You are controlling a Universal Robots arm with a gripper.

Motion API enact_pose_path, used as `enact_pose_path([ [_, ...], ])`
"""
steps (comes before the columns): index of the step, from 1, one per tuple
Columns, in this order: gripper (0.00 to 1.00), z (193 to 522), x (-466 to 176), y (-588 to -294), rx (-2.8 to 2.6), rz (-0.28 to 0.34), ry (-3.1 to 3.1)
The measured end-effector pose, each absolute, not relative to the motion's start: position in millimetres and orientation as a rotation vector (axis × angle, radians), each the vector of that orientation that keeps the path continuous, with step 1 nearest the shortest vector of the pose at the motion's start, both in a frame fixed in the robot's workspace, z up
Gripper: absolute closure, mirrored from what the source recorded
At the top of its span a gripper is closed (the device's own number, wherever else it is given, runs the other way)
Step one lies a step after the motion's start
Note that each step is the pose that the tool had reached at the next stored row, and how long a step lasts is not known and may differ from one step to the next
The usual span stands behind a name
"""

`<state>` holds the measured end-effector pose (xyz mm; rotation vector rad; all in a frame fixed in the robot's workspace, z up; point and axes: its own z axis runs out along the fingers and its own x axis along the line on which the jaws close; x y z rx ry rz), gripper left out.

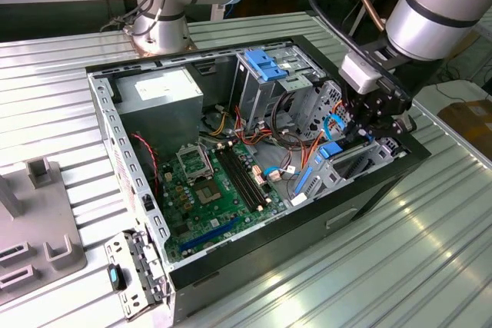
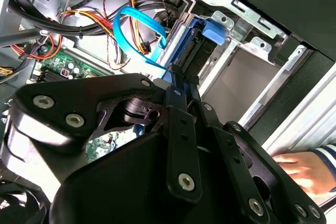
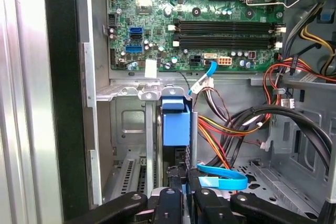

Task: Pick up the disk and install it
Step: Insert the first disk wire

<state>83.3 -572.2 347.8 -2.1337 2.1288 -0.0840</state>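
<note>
The open computer case lay on its side on the ribbed metal surface, with the green motherboard flat on its floor. In the exterior view the arm reached down into the case just past the motherboard's edge on the exterior view's right, over the lower drive bay.

In the first wrist view the disk stood on edge in that bay's metal slot, just beside the motherboard. Its bright blue rail end pointed toward the board and its dark body ran back to the hand. The hand's two black fingers were pressed against the disk's opposite faces at its rear end, pinching it. In the second wrist view the disk sat between grey sheet-metal guides.

A flat blue data cable looped loose just beside the disk. Bundled red, yellow and black wires lay near the motherboard's edge. The grey power supply sat off the motherboard's corner farthest from the hand. A blue latch topped the drive cage beyond the board's end. Outside the case wall, well apart from the motherboard, a person's fingers and a striped cuff were in sight.
</note>
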Motion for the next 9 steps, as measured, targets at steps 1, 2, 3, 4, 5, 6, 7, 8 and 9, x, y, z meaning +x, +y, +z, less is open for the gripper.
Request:
enact_pose_path([
  [1,0.84,347.0,83.3,-572.2,-2.134,-0.084,2.129],
  [2,0.84,346.6,83.2,-572.2,-2.134,-0.084,2.129],
  [3,0.84,346.4,83.2,-572.2,-2.133,-0.084,2.129],
  [4,0.84,345.8,83.2,-572.2,-2.133,-0.083,2.128],
  [5,0.84,345.7,83.1,-572.2,-2.133,-0.083,2.128],
  [6,0.84,345.7,83.1,-572.2,-2.133,-0.083,2.128],
  [7,0.84,345.7,83.1,-572.2,-2.133,-0.083,2.128],
  [8,0.84,345.8,83.1,-572.2,-2.133,-0.083,2.128],
  [9,0.84,346.1,83.1,-572.2,-2.133,-0.083,2.128],
])
